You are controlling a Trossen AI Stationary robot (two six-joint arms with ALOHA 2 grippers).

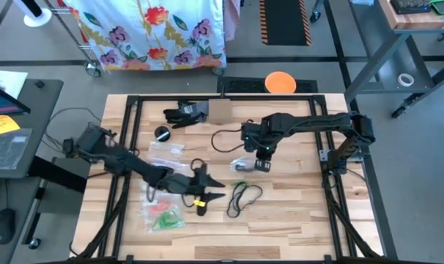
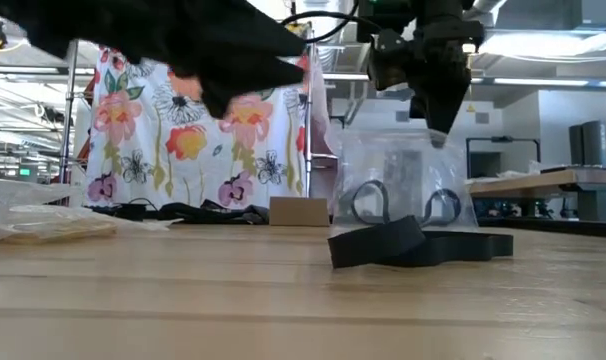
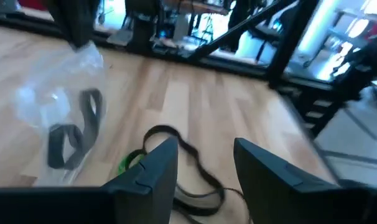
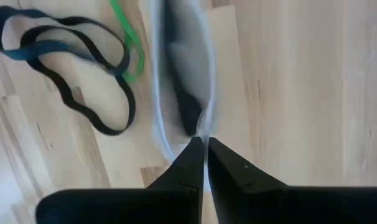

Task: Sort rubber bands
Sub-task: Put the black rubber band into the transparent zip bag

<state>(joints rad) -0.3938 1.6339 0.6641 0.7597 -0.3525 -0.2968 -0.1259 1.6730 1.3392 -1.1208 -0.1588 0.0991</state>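
Nearest the front edge, left of middle: a flat bag [image 1: 163, 215] with green and red bands inside, lying on the table [image 1: 295, 227].

Just behind it, near the middle: loose black bands [image 1: 244, 196], long thin loops flat on the wood, overlapping, with a green band [image 4: 129, 43] touching their edge.

Beside those loops, on their left: left gripper [image 3: 204, 146], fingers spread, nothing between them, held well above the wood with the black loops just ahead.

A little farther back and to the right: right gripper [image 4: 205, 142], pointing down, fingers pressed together on the top edge of a clear bag [image 2: 403, 170]. Hangs upright from that pinch, bottom at or near the wood; cannot tell whether touching. Inside, more dark bands [image 2: 368, 200], slumped at the bottom.

Handling, as a judgement: very light, soft, limp, a bit grippy against wood; likely to stretch, twist and drag a neighbour along where loops cross. No risk of breakage, but prone to slip out of a shallow pinch or spring away. Best taken on a single strand at an outer curve, clear of any crossing, with fingertips close to the table. Slippery film on the bag, so best pinched well in from the rim.

Farthest back: a small box [image 1: 220, 111] and dark clutter [image 1: 184, 112] by the rear edge.
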